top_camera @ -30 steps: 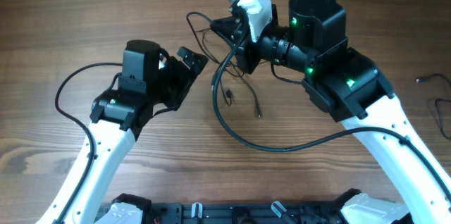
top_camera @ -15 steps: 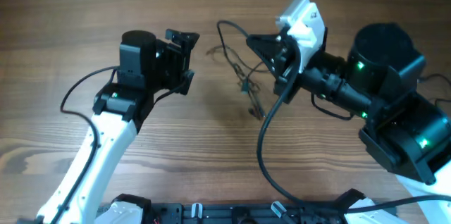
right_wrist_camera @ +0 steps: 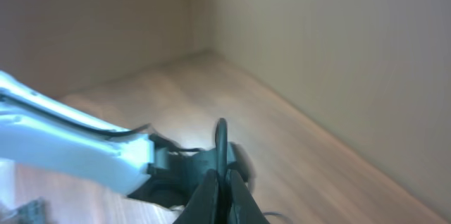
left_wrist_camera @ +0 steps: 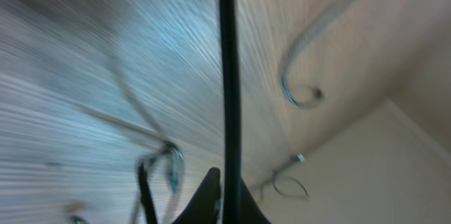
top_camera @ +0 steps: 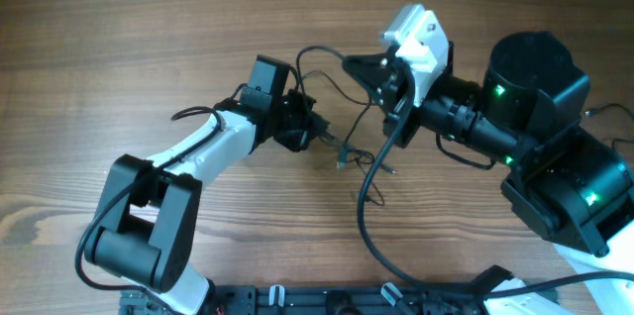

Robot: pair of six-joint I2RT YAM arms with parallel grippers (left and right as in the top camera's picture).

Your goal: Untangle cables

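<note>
Since a moment ago, left end effector (top_camera: 319, 134) has swung in to the cables (top_camera: 342, 147) at mid-tabletop (top_camera: 149, 38) and closed on one. Right end effector (top_camera: 351, 61) pinches another strand. Their bunch lies mid-table, between and below the grippers. Only the left wrist view shows a taut cord (left_wrist_camera: 225, 76) running straight from closed fingertips.
</note>
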